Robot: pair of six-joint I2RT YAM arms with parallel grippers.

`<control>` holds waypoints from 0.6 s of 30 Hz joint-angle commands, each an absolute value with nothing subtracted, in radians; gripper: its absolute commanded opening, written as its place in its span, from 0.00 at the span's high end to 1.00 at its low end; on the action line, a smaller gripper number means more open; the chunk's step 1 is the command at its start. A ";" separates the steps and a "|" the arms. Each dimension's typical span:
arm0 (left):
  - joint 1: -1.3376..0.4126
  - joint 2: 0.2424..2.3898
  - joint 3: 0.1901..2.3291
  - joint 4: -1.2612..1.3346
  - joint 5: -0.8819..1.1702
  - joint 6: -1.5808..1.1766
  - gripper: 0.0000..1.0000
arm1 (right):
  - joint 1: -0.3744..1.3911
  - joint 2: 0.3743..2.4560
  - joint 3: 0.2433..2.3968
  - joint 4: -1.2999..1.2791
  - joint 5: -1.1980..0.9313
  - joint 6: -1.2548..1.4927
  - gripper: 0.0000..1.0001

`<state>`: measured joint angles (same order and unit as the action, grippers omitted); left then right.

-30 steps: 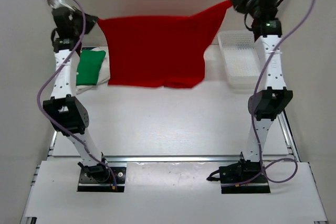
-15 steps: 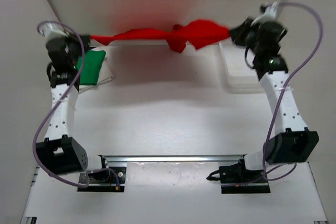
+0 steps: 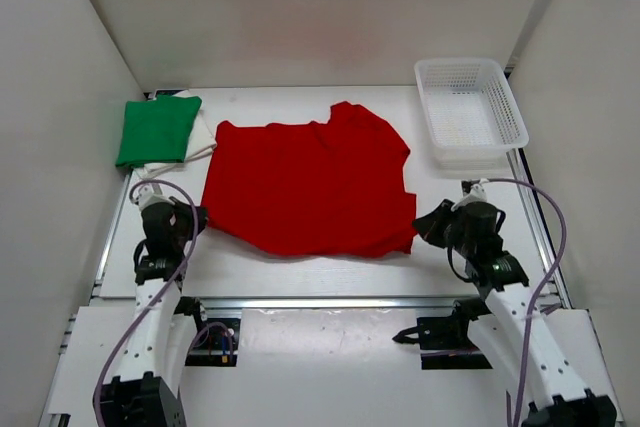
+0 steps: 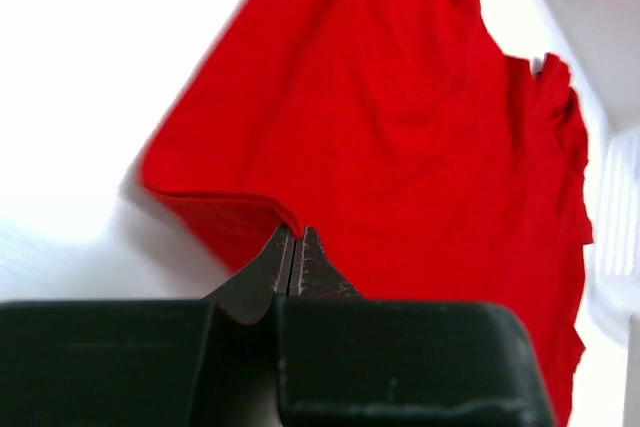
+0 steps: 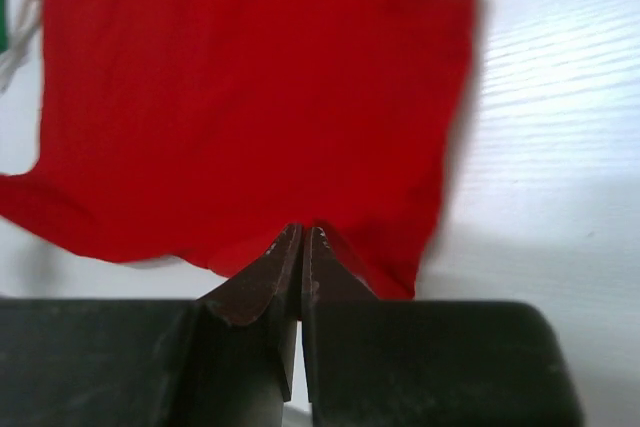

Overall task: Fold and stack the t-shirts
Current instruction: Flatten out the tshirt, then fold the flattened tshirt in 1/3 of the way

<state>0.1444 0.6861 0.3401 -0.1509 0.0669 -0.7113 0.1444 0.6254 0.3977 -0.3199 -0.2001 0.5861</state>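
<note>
Spread t-shirt (image 3: 310,187) flat on worktop (image 3: 300,272), between left claw (image 3: 200,217) and right claw (image 3: 420,225). Folded t-shirts (image 3: 158,129) beyond left claw, basket (image 3: 468,117) beyond right claw.

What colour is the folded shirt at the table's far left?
The folded shirt is bright green, clearest in the top external view.

We find the red t-shirt (image 3: 310,187) spread open and nearly flat at mid-table, lightly wrinkled, with its far edge bunched. The green t-shirt (image 3: 157,130) lies folded into a rectangle at the far left. It rests on the white t-shirt (image 3: 203,135), of which we see only an edge.
</note>
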 commanded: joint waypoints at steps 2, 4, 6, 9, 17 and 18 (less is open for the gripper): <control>0.092 0.600 0.246 -0.222 0.077 -0.687 1.00 | 0.195 0.474 0.338 -0.435 -0.222 0.652 1.00; 0.100 0.565 0.223 -0.233 0.087 -0.681 1.00 | 0.231 0.436 0.324 -0.498 -0.204 0.678 1.00; 0.109 0.555 0.225 -0.252 0.087 -0.678 1.00 | 0.302 0.369 0.322 -0.497 -0.161 0.730 1.00; 0.109 0.571 0.268 -0.259 0.087 -0.675 1.00 | 0.365 0.389 0.363 -0.512 -0.035 0.714 1.00; 0.221 0.857 0.342 -0.065 0.147 -0.735 1.00 | 0.097 0.757 0.463 -0.214 -0.224 0.571 1.00; 0.216 0.882 0.372 -0.046 0.129 -0.742 1.00 | 0.086 0.829 0.494 -0.200 -0.224 0.560 0.99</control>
<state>0.2081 0.8082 0.3073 -0.1467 0.1146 -0.7116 0.1390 0.7128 0.4328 -0.3626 -0.1673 0.6125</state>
